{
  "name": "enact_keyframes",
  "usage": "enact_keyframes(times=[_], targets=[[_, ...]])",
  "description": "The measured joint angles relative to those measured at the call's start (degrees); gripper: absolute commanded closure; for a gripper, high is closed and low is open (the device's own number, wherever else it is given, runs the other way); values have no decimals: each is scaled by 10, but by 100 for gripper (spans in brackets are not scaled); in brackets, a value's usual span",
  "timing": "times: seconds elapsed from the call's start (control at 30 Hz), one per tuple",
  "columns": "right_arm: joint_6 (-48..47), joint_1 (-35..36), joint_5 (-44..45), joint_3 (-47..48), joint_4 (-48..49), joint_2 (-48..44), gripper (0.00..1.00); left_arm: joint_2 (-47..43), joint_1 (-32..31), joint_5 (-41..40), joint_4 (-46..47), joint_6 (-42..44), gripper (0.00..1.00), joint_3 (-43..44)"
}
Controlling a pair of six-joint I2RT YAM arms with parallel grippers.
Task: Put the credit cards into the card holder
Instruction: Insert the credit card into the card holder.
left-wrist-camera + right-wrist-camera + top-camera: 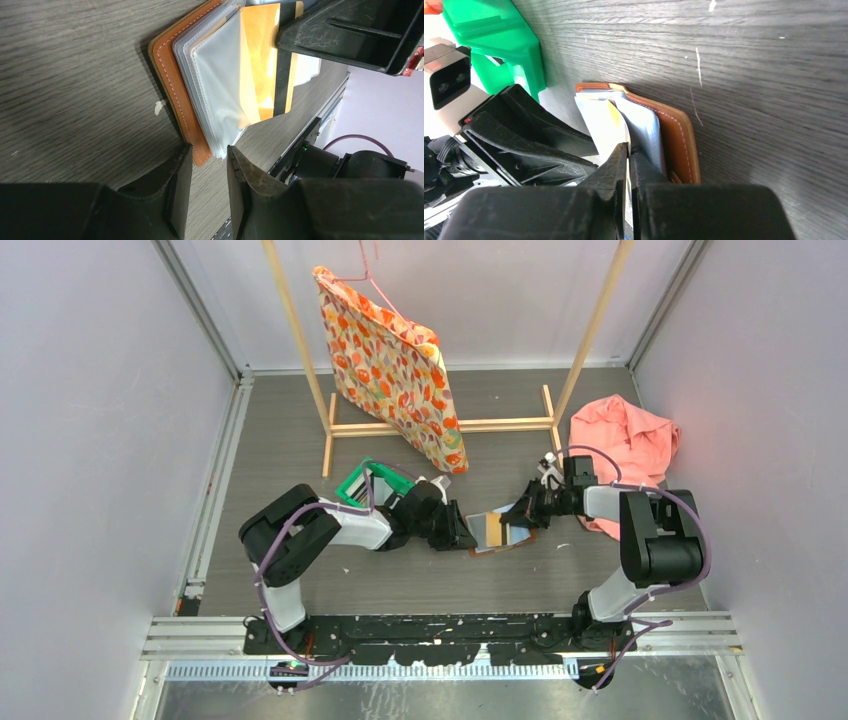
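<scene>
Top external view: card holder lay open mid-table between both arms; right gripper pinched a card partly in its inner sleeve, left gripper stood part-open astride its corner.

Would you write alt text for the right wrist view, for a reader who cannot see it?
The right gripper pinches a thin card over the open brown card holder lying on a grey wood-grain table. The left gripper sits at the left, a green bin behind it.
</scene>
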Motion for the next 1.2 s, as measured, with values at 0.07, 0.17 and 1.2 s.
enact_keyframes(times=[0.07,0.17,1.2], targets=[[0,0,-2,2,0,8,91,0,0,2,0,0,67,0],[0,2,-5,4,1,11,91,1,0,5,0,0,67,0],[-53,12,-3,16,-45,-5,92,17,23,49,1,-10,68,8]])
